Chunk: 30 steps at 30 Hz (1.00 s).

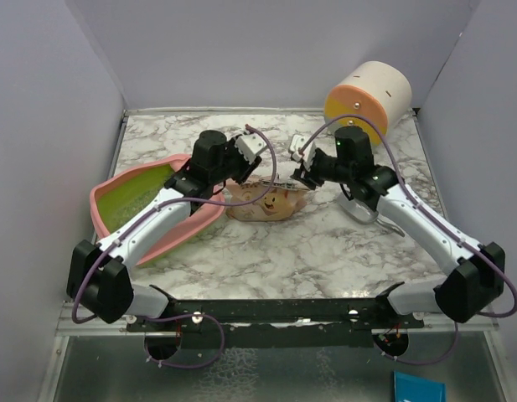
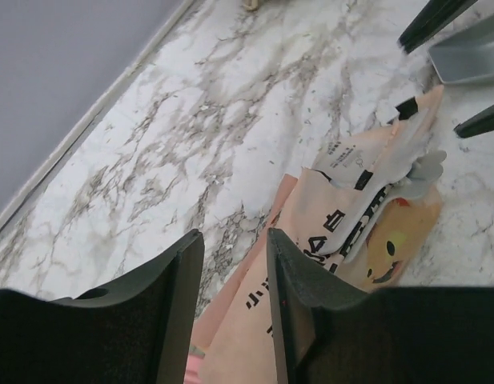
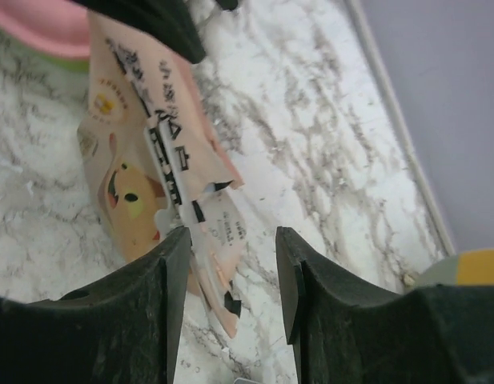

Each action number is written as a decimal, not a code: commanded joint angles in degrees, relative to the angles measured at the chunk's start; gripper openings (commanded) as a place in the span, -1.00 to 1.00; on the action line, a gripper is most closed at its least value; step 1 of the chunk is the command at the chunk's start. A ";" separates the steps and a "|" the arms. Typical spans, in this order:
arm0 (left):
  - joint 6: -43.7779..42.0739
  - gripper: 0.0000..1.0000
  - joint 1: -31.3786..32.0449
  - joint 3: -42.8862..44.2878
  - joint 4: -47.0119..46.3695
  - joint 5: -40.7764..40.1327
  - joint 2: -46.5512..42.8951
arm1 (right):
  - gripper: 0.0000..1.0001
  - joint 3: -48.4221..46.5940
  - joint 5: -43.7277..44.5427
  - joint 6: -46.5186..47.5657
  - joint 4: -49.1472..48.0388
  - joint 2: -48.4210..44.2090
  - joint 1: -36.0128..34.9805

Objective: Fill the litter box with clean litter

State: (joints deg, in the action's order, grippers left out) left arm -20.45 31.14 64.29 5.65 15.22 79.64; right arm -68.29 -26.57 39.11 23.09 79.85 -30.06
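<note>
The pink litter box (image 1: 178, 239) with its yellow-green inside sits at the left, under my left arm; a corner of it shows in the right wrist view (image 3: 38, 24). The tan cat-printed pouch (image 1: 266, 203) lies on the marble between the grippers. My left gripper (image 1: 235, 186) is open over the pouch's left end (image 2: 255, 320); its jaws (image 2: 234, 272) hang well above that edge without closing. My right gripper (image 1: 302, 177) is open, and the pouch's torn end (image 3: 218, 240) lies well below its jaws (image 3: 230, 256). I cannot make out any loose granules.
The round cream-orange drawer unit (image 1: 367, 96) stands at the back right, and its edge shows in the right wrist view (image 3: 463, 268). A grey metal scoop (image 1: 363, 209) lies under my right arm and also shows in the left wrist view (image 2: 471, 56). Purple walls close in the table.
</note>
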 commanded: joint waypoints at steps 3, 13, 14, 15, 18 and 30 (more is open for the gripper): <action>16.26 -0.17 -0.22 -2.93 -6.08 -10.26 -7.04 | 0.03 -1.58 19.29 -24.17 -10.30 -5.67 -0.31; 25.10 -0.04 -0.87 -0.95 -0.91 -23.07 -8.58 | 0.09 1.98 10.79 -48.06 -9.36 -6.01 15.91; 24.18 -0.04 -0.89 -1.22 -1.49 -23.91 -9.31 | 0.09 2.92 7.73 -49.72 -9.99 -6.35 19.09; 23.25 -0.04 -0.96 -1.71 -2.08 -25.23 -10.07 | 0.09 3.67 5.34 -50.68 -10.41 -6.62 21.46; 23.41 0.09 -1.52 -2.78 -3.52 -29.99 -12.06 | 0.09 4.24 3.70 -50.71 -8.92 -7.71 25.29; 36.43 0.42 -2.31 -6.87 -5.38 -37.69 -19.85 | 0.10 13.45 -15.32 -65.23 -18.05 -11.40 40.35</action>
State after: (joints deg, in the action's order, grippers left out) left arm 10.61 28.93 58.48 1.52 -16.73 61.10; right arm -56.58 -33.21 -20.27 10.17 70.15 10.76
